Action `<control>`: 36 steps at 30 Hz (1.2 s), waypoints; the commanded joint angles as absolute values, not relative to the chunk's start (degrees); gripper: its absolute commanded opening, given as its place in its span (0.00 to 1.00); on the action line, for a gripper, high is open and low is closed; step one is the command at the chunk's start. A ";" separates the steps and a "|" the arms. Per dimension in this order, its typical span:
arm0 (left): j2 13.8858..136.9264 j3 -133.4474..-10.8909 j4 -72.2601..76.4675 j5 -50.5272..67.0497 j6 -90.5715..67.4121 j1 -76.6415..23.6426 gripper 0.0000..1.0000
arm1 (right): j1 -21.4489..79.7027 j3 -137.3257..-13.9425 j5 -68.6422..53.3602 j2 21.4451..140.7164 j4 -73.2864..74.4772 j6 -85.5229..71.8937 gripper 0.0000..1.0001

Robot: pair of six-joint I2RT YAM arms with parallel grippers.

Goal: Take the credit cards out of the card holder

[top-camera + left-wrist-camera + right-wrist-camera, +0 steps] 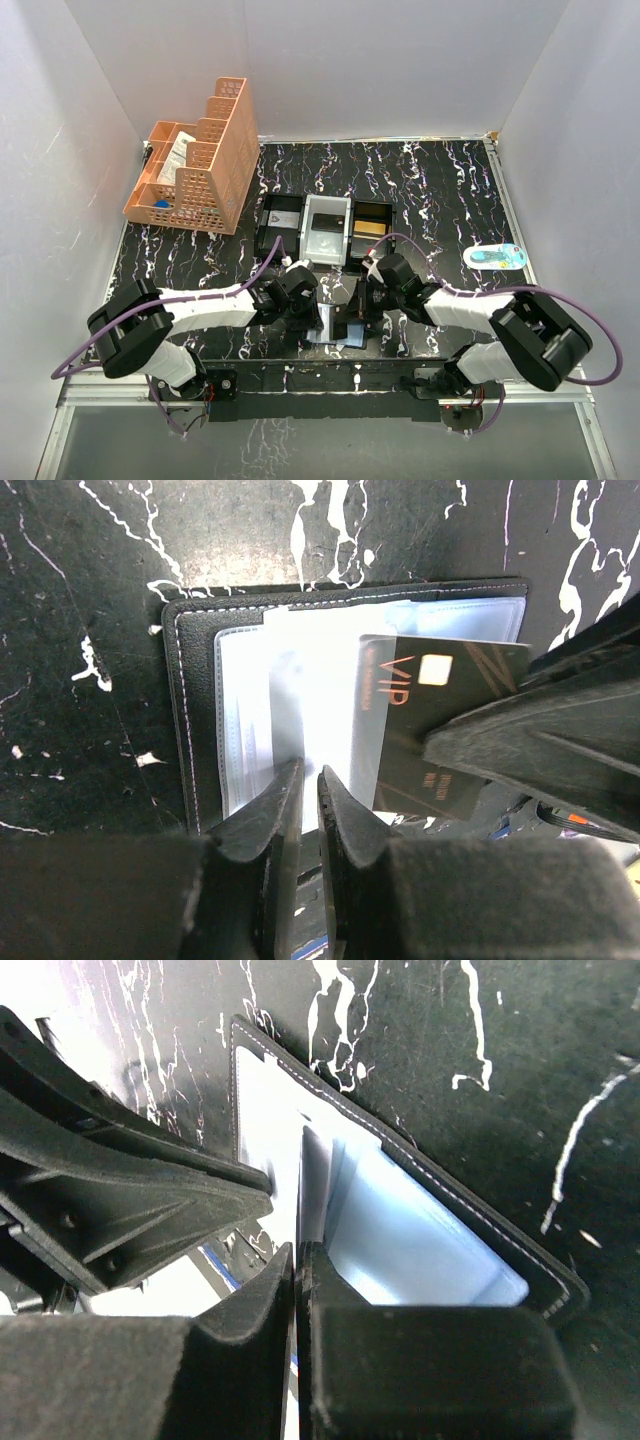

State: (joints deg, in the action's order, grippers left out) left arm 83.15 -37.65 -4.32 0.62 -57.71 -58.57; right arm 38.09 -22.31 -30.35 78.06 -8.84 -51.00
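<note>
My left hand is narrowed to a slit, and the near edge of a clear plastic sleeve runs into that slit, so I judge I am nipping it to hold it still. The sleeve belongs to the thin dark bifold card holder with pale stitching, which lies open and flat on the black, white-veined table, just ahead of both hands and between them. To the right of the sleeve, a black card printed VIP sits partly out of it, the middle of its right edge hidden under my right hand. That hand is closed tight. A thin sheet edge leads into its fingertips, probably the card, though I cannot be sure. The card lies on the right hand's side, so the pull should go rightward, away from the pinned sleeve.
</note>
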 commanded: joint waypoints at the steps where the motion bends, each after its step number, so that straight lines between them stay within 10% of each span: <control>1: 82.27 -35.29 -9.93 -2.77 -57.78 -59.03 0.11 | 36.45 -24.38 -26.73 72.51 -1.78 -45.91 0.00; 17: 76.83 -39.77 -15.06 -6.50 -53.87 -59.16 0.38 | 35.57 -27.91 -24.50 61.48 8.39 -43.54 0.00; 26: 72.74 -50.14 -28.84 -15.30 -44.51 -58.64 0.98 | 35.58 -30.26 -27.52 59.39 4.50 -40.87 0.00; 36: 69.68 -58.11 -39.93 -10.25 -28.40 -42.18 0.99 | 35.55 -33.52 -25.75 57.18 2.54 -37.98 0.00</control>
State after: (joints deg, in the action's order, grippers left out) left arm 73.54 -56.05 -33.63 -13.19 -37.50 -49.54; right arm 35.77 -29.36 -26.50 58.87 7.11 -40.12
